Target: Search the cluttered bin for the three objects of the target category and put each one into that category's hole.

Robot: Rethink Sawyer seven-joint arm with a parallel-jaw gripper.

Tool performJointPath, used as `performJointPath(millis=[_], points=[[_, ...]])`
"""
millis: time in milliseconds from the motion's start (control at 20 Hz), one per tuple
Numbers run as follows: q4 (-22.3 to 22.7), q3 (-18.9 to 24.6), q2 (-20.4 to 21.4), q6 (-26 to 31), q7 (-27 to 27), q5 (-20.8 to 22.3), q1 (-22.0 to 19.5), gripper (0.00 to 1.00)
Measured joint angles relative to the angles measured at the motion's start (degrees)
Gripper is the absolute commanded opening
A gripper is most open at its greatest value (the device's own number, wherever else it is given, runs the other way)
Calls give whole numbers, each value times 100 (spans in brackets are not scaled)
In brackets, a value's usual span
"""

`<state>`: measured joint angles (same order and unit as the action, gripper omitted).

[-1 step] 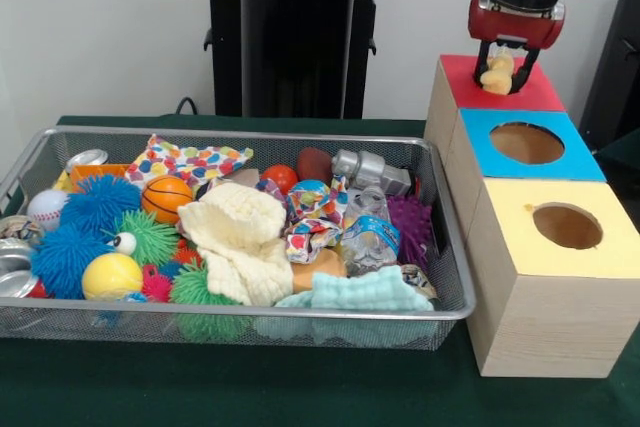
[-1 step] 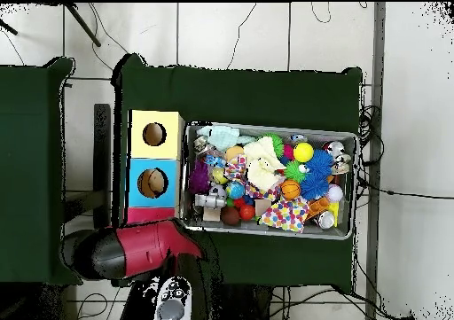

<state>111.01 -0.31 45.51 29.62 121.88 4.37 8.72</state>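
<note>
A: Starting wide: green table (image 1: 300, 397), then the wire bin (image 1: 450, 312) heaped with balls, cloths and toys. Beside that?

B: Row of three boxes just beside the bin's end. Yellow-topped box (image 1: 600, 252) nearest the camera in the front view, blue-topped box (image 1: 585, 162) in the middle, red-topped box (image 1: 545, 97) at the far end. Open round holes in yellow and blue. No hole visible in red, hidden behind the gripper in front and under the arm (image 2: 142, 245) from overhead.

A: And the gripper?

B: Gripper (image 1: 505, 65) hanging above the red top, clenched on a pale yellow lump (image 1: 497, 77). Held between the fingers, clear of the bin, close over the red surface. Cannot tell whether touching it.

A: So which way from the gripper to the goal?

B: Straight down, by the look of things. Lump directly under the wrist, red top directly under the lump. No sideways reach likely needed, only a release or a short descent first. Worth doubting, though: with the hole unseen, no telling whether truly centred over it or off toward an edge.

A: Long axis of the lump?

B: Roughly upright between the fingers, though too small to say firmly. Probably end-first into a round hole, if lined up.

A: Nearer arm?

B: Only the one.
</note>
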Motion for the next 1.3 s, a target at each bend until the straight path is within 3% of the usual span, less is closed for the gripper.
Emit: performJointPath(millis=[450,500,1300], points=[[27,24,4,-4,-1,-55,-25,100],[40,24,7,4,0,-62,-27,0],[36,-50,513,6,0,-175,-41,0]])
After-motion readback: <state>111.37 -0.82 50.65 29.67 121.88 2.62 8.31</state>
